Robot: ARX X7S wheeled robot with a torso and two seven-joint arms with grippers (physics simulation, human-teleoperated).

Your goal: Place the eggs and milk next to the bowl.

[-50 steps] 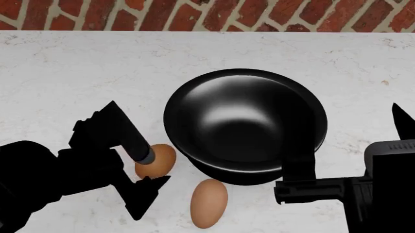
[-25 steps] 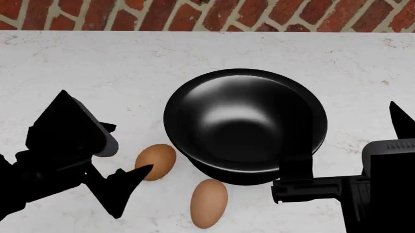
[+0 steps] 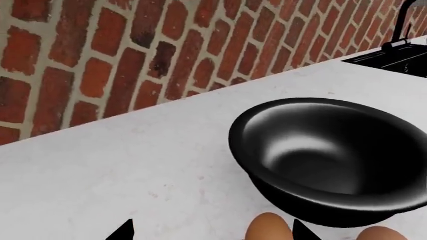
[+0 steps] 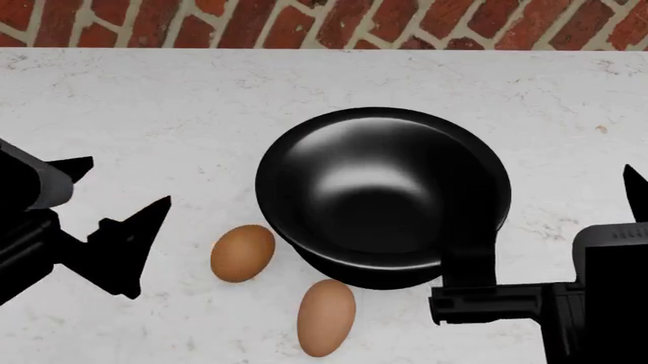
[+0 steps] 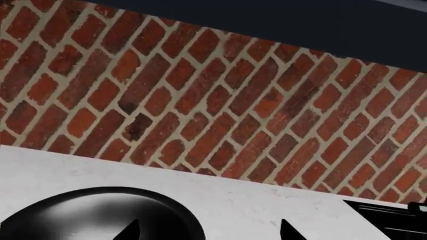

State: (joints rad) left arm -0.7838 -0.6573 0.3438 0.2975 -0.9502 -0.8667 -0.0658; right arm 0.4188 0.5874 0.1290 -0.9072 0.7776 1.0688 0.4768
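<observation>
- The left gripper (image 4: pixel 120 216) has drawn back from the eggs. A second ago its fingers stood around the egg nearer to it; half a second ago one fingertip was still just beside that egg. Now it hangs clear of it, off toward the table's outer side.
- The left gripper is open and holds nothing, its two dark fingertips spread wide apart.
- Neither egg has moved. The nearer egg (image 4: pixel 243 252) lies on the white table (image 4: pixel 152 114) between the left gripper and the bowl (image 4: pixel 383 193), just beside the bowl's base.
- The second egg (image 4: pixel 326 316) lies past the first from the left gripper, also close to the bowl's base and apart from the first egg.
- The bowl stands upright where it was, between the two grippers.
- The right gripper (image 4: pixel 552 220) has barely shifted. One finger overlaps the bowl's rim in the head view; whether it touches the rim cannot be told.
- In the right wrist view two fingertips show well apart with nothing between them, so the right gripper is open too.
- In the left wrist view only the tops of both eggs show at the frame edge.
- The right arm is cut off by the head view's edge.
- The milk appears in no view.
- A brick wall (image 4: pixel 324 23) backs the table.
</observation>
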